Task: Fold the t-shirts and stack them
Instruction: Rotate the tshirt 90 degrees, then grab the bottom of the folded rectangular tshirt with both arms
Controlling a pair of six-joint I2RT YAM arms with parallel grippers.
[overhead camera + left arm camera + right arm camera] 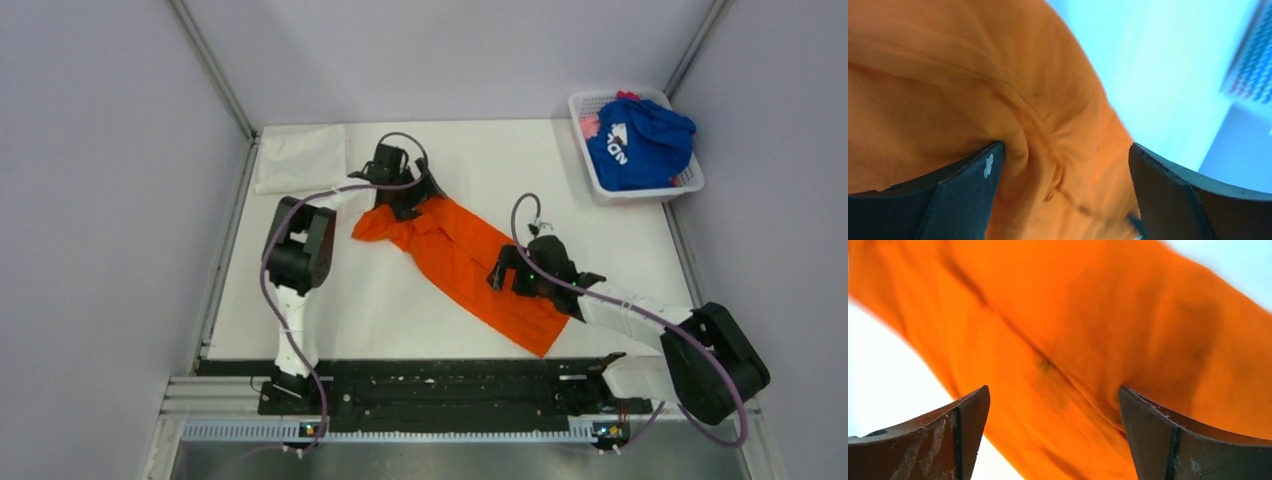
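Jaws of the left gripper and right gripper stand spread over the crumpled bright orange cloth t-shirt, cropped in both wrist views.

We see the orange t-shirt stretched diagonally, wrinkled, on the worktop; the blue t-shirt and pink t-shirt lie bunched in a basket.

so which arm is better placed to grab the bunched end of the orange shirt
Left. The left gripper has open jaws over that bunched end of the orange t-shirt; the right gripper is farther down its body.
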